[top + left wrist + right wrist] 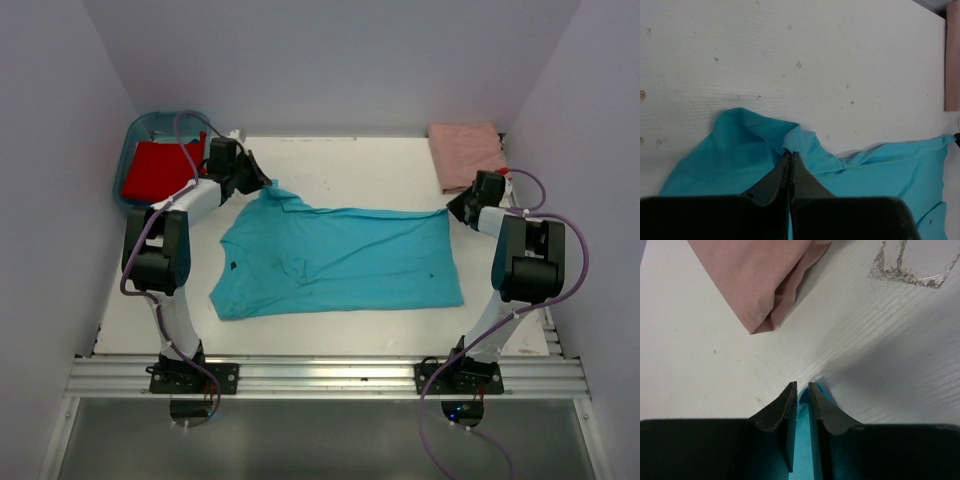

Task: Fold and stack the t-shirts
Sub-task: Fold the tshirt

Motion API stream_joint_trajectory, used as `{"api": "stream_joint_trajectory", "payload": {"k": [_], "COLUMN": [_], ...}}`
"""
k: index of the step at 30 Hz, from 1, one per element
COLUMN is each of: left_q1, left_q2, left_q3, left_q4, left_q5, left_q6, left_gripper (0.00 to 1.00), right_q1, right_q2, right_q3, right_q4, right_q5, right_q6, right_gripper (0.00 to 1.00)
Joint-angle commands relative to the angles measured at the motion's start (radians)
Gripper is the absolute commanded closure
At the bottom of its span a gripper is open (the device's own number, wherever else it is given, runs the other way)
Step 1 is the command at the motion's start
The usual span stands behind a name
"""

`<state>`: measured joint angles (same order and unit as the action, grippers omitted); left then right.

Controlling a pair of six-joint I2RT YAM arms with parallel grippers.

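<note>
- Turquoise t-shirt (340, 262) lies flat mid-table, neck end toward the L arm; prob. spread out ready for a fold.
- L gripper (791, 154): fingers pressed together on bunched cloth at the far-L edge.
- R gripper (802, 386): fingers nearly closed, turquoise cloth between them, not yet pinched, at the far-R corner. Only the far-L corner held, the far-R one about to be, so I'd guess they mean to lift that edge together.
- Pink t-shirt (467, 155) sits folded at the far-R corner, likely the stack's base.
- Red t-shirt (160, 168) waits in blue tub (140, 128).
- Table (330, 165): white, wood-grained, specked, w/ a scuffed patch (910, 270). Pale walls (330, 60) close it in.
</note>
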<state>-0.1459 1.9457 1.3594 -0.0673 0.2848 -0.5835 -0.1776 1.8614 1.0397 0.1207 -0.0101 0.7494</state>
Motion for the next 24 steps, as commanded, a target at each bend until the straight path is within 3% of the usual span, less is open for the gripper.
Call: {"api": "stream_joint_trajectory", "payload": {"k": [1,8,24], "left_q1": [0.008,0.008,0.008], "left_q2": [-0.044,-0.045,-0.041], "left_q3": [-0.002,-0.005,-0.008], "left_q4": [0.046,0.049,0.050], "left_q5": [0.010,0.010,0.014], "left_q6": [-0.001,0.001,-0.001], "left_gripper": [1.00,1.00,1.00], "right_q1": [-0.003,-0.003,-0.003], "right_q2": [-0.002,0.001,-0.047], "right_q3": [0.029,0.016,-0.039], "right_q4": [0.003,0.004,-0.003], "right_q5": [0.015,0.013,0.015], "right_q6": [-0.009,-0.001,0.018], "right_gripper": [0.83,0.84,0.75]}}
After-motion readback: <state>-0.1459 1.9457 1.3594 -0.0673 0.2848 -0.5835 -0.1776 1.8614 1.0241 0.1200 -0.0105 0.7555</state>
